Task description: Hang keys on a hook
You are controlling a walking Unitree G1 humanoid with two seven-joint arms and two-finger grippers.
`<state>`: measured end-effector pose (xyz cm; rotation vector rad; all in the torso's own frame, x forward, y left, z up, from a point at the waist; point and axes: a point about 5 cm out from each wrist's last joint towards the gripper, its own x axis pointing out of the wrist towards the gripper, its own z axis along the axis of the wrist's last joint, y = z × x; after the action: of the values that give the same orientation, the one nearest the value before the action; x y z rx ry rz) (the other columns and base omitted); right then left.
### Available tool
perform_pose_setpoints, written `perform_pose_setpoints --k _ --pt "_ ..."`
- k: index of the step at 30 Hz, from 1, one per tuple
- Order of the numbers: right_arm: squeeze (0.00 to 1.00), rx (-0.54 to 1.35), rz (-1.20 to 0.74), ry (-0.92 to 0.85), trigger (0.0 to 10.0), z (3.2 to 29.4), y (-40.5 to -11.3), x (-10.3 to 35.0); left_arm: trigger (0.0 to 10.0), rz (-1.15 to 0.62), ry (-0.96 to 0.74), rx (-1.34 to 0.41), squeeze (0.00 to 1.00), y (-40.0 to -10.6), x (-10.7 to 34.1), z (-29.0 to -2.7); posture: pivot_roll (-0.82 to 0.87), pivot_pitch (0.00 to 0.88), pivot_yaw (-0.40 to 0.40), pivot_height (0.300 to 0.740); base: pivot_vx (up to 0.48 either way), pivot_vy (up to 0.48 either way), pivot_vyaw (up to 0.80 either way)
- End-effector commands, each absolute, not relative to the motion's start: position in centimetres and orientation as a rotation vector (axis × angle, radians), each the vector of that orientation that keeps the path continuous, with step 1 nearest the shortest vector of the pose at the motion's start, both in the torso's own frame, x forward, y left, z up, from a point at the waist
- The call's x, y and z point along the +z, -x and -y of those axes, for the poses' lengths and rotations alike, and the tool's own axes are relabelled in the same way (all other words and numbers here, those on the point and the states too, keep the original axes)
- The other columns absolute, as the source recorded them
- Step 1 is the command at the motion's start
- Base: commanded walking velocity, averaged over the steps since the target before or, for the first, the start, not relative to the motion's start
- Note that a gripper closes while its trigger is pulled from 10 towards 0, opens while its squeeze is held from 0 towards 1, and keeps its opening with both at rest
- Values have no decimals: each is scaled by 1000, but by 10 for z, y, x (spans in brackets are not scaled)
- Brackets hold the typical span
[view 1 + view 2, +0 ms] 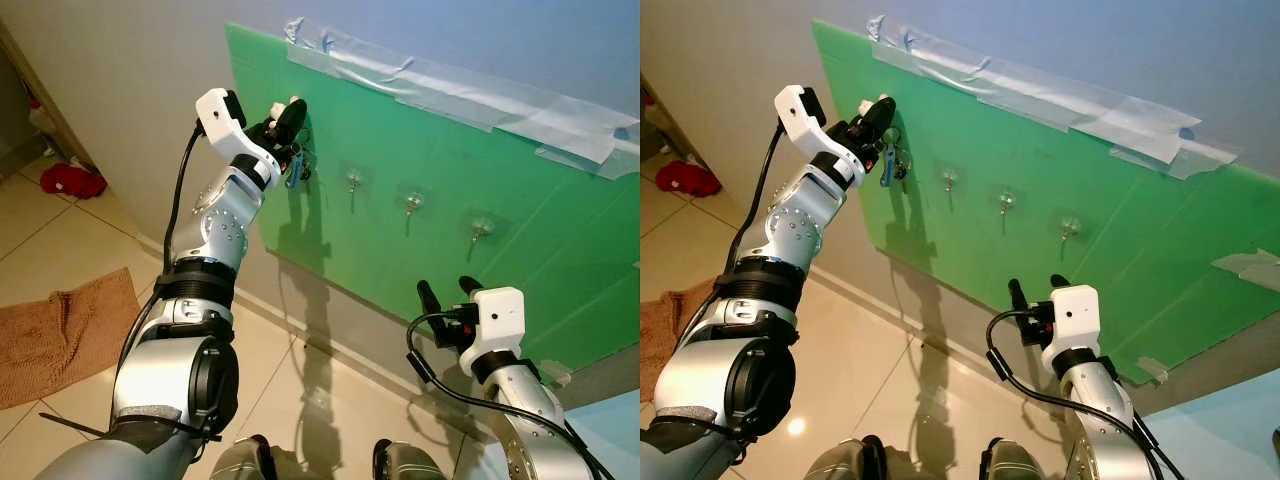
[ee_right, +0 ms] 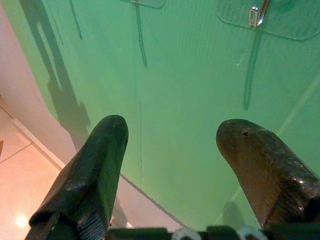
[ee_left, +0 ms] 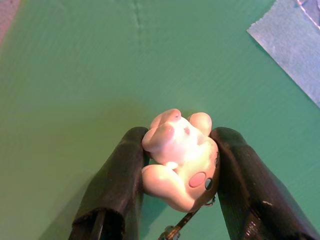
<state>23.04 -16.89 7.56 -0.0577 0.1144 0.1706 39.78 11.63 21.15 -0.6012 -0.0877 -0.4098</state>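
Observation:
My left gripper (image 1: pixel 288 116) is raised against the green board (image 1: pixel 450 250) near its top left corner, shut on a white and pink figurine keychain (image 3: pixel 179 157). The keys (image 1: pixel 296 172), one with a blue head, dangle below the fingers, close to the board. Three clear-backed metal hooks are stuck on the board to the right: the nearest hook (image 1: pixel 353 181), a middle hook (image 1: pixel 413 203) and a far hook (image 1: pixel 481 229). My right gripper (image 1: pixel 448 292) is open and empty, held low in front of the board's lower part.
The board is taped to the wall with blue tape (image 1: pixel 470 95) along its top edge. A brown mat (image 1: pixel 60 335) and a red cloth (image 1: pixel 72 180) lie on the tiled floor at left.

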Motion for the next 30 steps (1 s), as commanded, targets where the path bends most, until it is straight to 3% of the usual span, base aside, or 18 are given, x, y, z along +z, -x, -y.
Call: perform_pose_setpoints --k 1,30 --pt "0 172 -114 69 10000 171 -227 78 0 124 557 -433 0 -401 224 -113 -289 118 2 740 0 0 0" --pt "0 164 -150 89 10000 179 -215 76 0 150 358 -425 0 -410 219 -121 -323 126 -12 740 0 0 0"
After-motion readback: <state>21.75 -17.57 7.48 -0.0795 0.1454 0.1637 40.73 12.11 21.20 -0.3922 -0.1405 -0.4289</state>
